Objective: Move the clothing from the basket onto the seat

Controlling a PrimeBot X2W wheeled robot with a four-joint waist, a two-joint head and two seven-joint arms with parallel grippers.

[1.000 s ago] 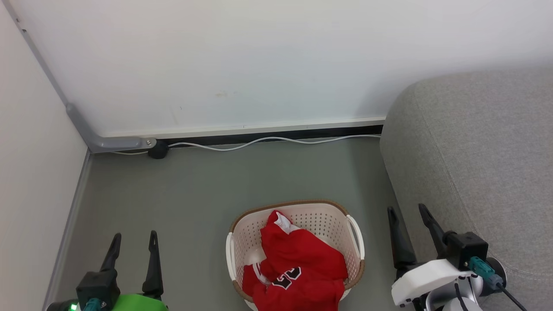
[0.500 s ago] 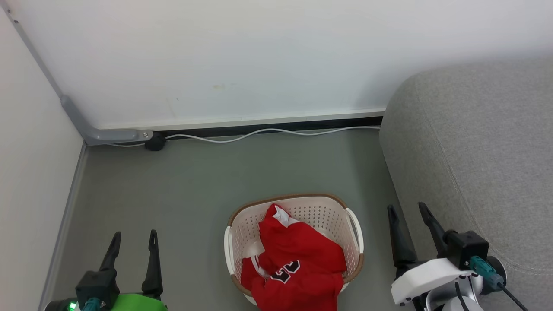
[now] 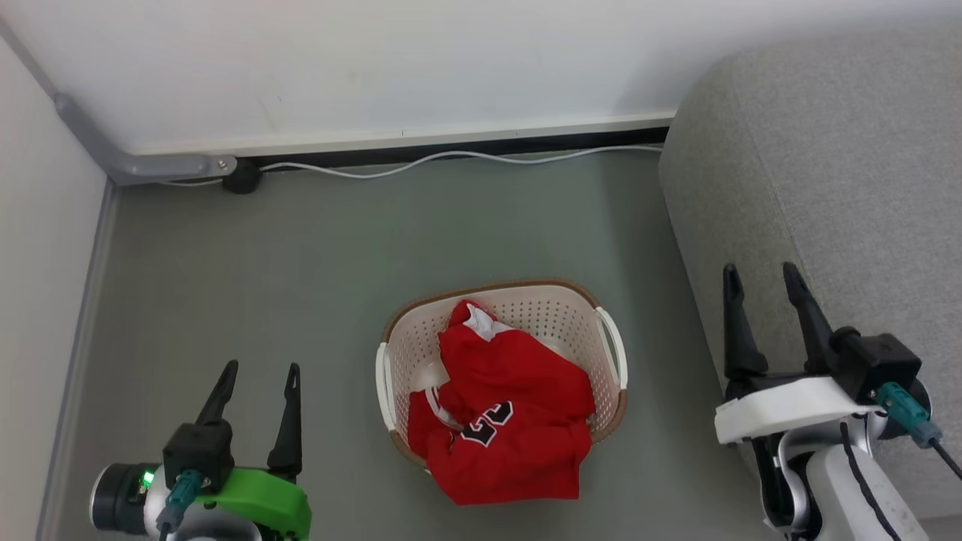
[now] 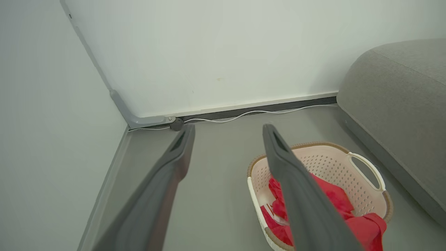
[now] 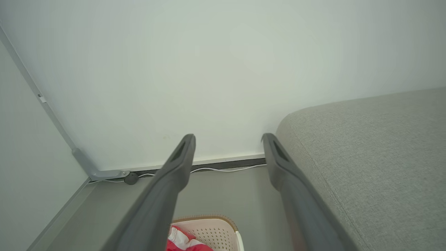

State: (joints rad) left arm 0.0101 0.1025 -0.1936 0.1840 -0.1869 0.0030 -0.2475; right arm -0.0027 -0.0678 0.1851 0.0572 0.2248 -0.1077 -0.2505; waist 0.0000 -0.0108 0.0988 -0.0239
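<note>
two grippers wait empty, and since a second ago the head camera has tipped down, so the whole basket now shows for the reach. the left gripper (image 3: 262, 367) at 8 o'clock has its fingers spread. the basket (image 3: 496, 288) at centre holds the clothing (image 3: 511, 406), a fold spilling over its 6 o'clock rim. the right gripper (image 3: 758, 268) at 3 o'clock, also spread, is beside the seat (image 3: 827, 150). a white cable (image 3: 451, 156) at 12 o'clock lies well apart, and nothing looks to block the way.

Grey floor (image 3: 301, 263), basket (image 3: 558, 315) near seat (image 3: 827, 188), white cable (image 3: 421, 161) along its far edge

We find the clothing (image 3: 511, 409) in the basket (image 3: 560, 319), spilling over its near rim. The basket stands on the floor (image 3: 263, 270), left of the seat (image 3: 827, 188); a cable (image 3: 421, 162) follows the floor's far edge.
</note>
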